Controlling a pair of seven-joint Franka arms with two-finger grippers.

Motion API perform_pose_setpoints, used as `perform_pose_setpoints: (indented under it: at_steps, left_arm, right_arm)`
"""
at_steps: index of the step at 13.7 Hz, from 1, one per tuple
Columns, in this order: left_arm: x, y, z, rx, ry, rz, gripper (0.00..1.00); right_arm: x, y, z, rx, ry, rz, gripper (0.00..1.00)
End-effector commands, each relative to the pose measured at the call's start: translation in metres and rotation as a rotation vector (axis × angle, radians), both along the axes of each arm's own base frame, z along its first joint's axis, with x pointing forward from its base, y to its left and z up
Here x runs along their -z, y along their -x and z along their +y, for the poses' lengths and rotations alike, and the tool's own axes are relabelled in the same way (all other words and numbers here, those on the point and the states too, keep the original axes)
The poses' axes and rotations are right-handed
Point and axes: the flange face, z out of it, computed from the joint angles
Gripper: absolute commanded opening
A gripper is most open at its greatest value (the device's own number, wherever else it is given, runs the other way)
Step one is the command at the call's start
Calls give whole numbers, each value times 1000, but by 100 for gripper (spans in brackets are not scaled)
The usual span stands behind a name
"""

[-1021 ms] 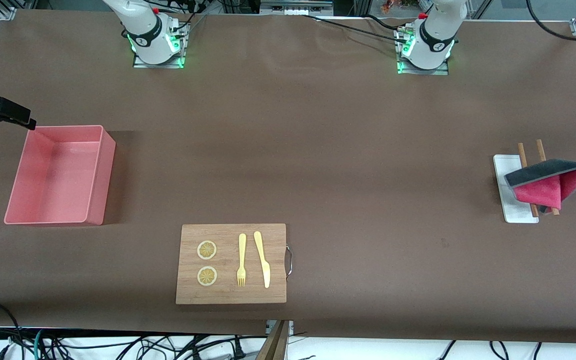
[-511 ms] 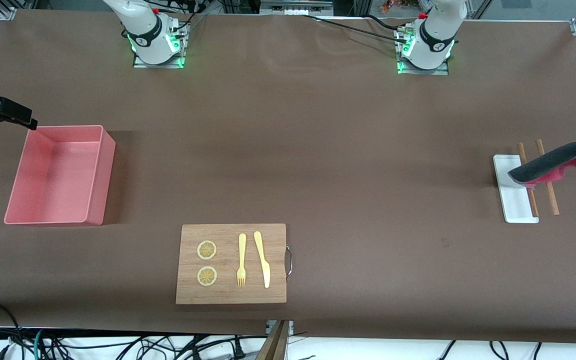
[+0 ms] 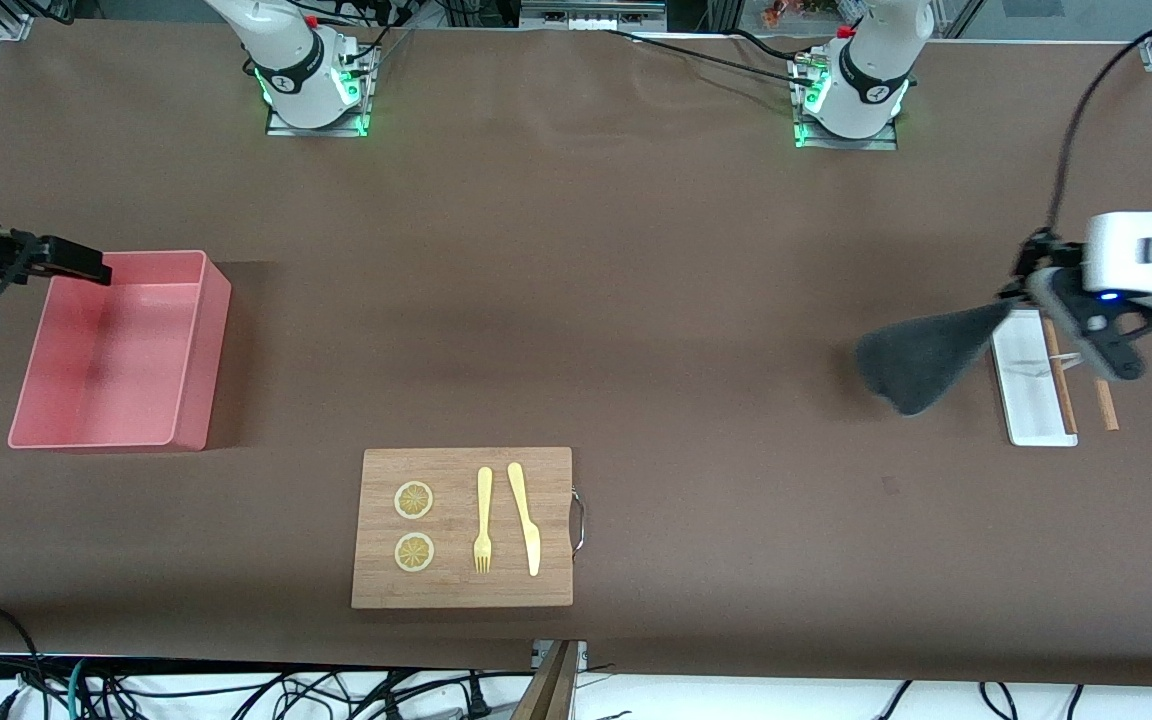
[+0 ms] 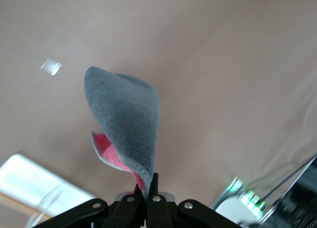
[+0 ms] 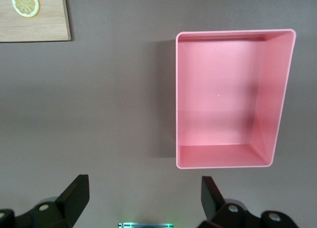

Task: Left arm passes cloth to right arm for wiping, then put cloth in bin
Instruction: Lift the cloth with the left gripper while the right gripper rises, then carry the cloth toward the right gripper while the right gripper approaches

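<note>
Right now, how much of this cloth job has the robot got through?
Only the start. The left claw is shut on the cloth, holding it up beside the white tray. The right claw is open, hovering near the bin, which holds nothing. Left to do: the handover, the wiping, and dropping the cloth in the bin.

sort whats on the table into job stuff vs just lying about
Job: cloth pinched in the left gripper; bin; open right gripper.
Lying about: cutting board, lemon slices, fork, knife, white tray, wooden bars.
</note>
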Motion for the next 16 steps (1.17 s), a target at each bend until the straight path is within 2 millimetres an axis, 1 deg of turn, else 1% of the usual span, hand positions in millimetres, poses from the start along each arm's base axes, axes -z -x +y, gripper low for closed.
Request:
perform_pose_setpoints:
  at_steps: [1,2,3,4,5,6,7,8,9,10,12,13,15,16]
  left_arm:
    - [1,-9,-92,-63,46,-51,0]
    - [10,-12,-120,-47,89,-59,0]
    - [21,-14,-143,-42,180,-33,0]
    - [28,-16,-165,-49,269,-28,0]
    - [25,-21,-183,-73,342,-69,0]
    - [17,-21,-212,-83,415,-117,0]
    - [11,-21,-234,-112,495,-146,0]
    - [5,-19,-252,-141,565,-165,0]
    - [-2,-11,-280,-145,611,-186,0]
    - [-9,-6,-302,-161,647,-228,0]
    - [-24,9,-343,-230,721,-276,0]
    - [-31,15,-359,-293,748,-279,0]
    - [-44,39,-402,-414,802,-295,0]
    - [-49,50,-418,-465,828,-298,0]
  right_arm:
    - [1,-5,22,4,-20,-22,100]
    - [6,-12,32,43,-37,-39,100]
    - [13,-19,42,102,-57,-50,100]
    - [20,-26,57,143,-70,-57,100]
    - [29,-32,73,167,-74,-68,100]
    - [34,-38,96,189,-74,-91,100]
    - [41,-41,118,226,-69,-98,100]
    - [49,-42,136,265,-62,-93,100]
    - [56,-43,155,290,-59,-98,100]
    - [58,-44,172,315,-61,-112,100]
    - [72,-47,195,370,-69,-114,100]
    - [76,-48,205,393,-97,-110,100]
    - [82,-48,220,457,-171,-67,100]
    - [83,-47,224,482,-198,-48,100]
